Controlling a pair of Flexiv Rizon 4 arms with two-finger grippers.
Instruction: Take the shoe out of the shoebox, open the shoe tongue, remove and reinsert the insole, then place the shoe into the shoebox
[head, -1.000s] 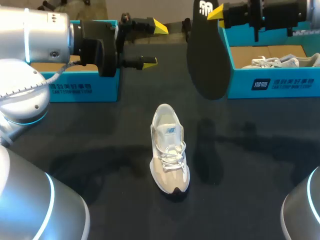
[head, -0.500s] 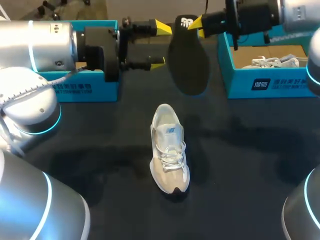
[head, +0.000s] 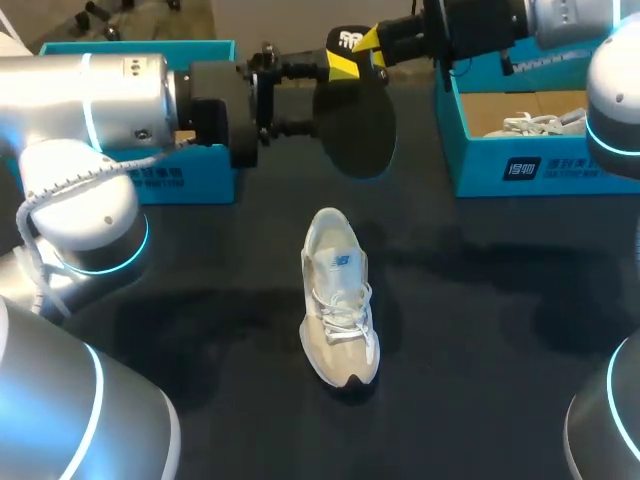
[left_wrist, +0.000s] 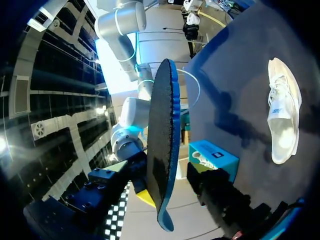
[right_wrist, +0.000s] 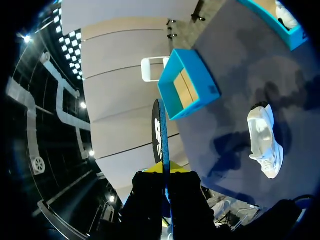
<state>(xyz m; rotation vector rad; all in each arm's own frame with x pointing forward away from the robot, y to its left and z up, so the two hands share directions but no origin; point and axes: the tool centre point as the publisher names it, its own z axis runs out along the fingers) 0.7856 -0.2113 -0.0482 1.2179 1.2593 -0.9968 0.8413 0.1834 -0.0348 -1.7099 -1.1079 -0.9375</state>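
Note:
A white and beige shoe (head: 338, 300) lies on the dark table, toe toward me, and also shows in the wrist views (left_wrist: 282, 115) (right_wrist: 264, 140). Above and behind it hangs the black insole (head: 355, 125), held in the air. My right gripper (head: 368, 42) is shut on its heel end; the insole (right_wrist: 159, 130) runs edge-on out from between that gripper's (right_wrist: 167, 180) fingers. My left gripper (head: 335, 97) has come in from the left, open, with a finger on each side of the insole (left_wrist: 162, 140). A gap shows beside one finger (left_wrist: 215, 190).
An open blue shoebox (head: 150, 175) stands at the back left behind my left arm. A second blue shoebox (head: 540, 165) at the back right holds another white shoe (head: 545, 122). The table is bare around the shoe in the middle.
My right arm has carried the insole leftward to my left gripper. The left gripper has moved right, so its fingers now flank the insole, and they have narrowed.

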